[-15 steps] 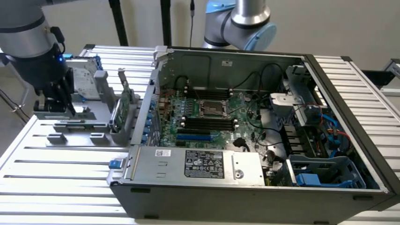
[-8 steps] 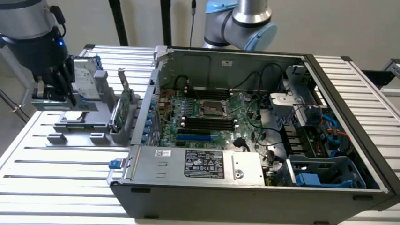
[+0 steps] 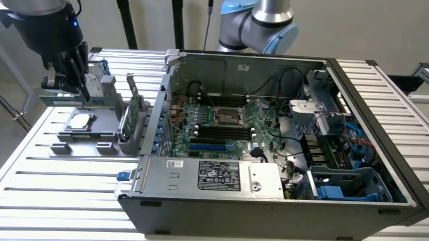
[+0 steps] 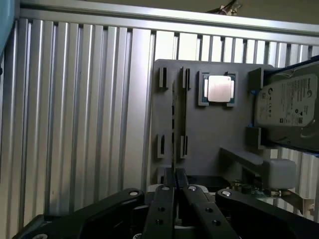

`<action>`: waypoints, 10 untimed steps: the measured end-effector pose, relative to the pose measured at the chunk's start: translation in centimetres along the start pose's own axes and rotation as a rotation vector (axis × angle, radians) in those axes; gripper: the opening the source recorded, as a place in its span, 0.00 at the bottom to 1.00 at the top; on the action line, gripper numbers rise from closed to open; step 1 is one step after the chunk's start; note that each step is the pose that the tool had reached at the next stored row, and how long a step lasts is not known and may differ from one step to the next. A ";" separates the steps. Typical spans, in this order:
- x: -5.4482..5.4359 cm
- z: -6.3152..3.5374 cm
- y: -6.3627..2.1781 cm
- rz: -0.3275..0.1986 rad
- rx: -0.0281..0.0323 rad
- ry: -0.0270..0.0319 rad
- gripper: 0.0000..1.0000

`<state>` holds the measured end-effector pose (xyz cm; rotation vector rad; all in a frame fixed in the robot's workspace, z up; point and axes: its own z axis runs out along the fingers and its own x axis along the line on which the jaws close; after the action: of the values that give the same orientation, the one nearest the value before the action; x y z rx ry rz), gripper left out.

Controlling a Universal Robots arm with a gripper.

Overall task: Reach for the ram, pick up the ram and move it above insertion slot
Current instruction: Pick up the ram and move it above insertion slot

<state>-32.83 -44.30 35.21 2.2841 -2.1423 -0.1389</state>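
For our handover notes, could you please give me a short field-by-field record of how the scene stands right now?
gripper: shut on the ram
ram: thin stick, seen edge-on in the wrist view
gripper position: over the grey fixture
fixture holds: processor chip; hard drive
computer case: open, on the exterior view's right of the fixture
motherboard: exposed inside the case
task progress: ram gripped, at the fixture, not above the motherboard

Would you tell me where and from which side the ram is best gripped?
Grip the ram by its long upper edge, clamping its flat faces, coming from above: it now hangs on edge in the gripper, above the grey holder. The gripper is shut on it so.
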 end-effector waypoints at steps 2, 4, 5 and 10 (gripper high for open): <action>0.0 -0.94 -0.82 0.000 -0.0005 -0.0025 0.13; 0.0 -1.91 -1.67 -0.001 -0.0015 -0.0049 0.13; 0.0 -2.40 -2.10 -0.001 -0.0021 -0.0061 0.13; 0.0 -4.77 -4.22 -0.003 -0.0049 -0.0124 0.13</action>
<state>-28.30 -44.30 39.68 2.2897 -2.1424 -0.1585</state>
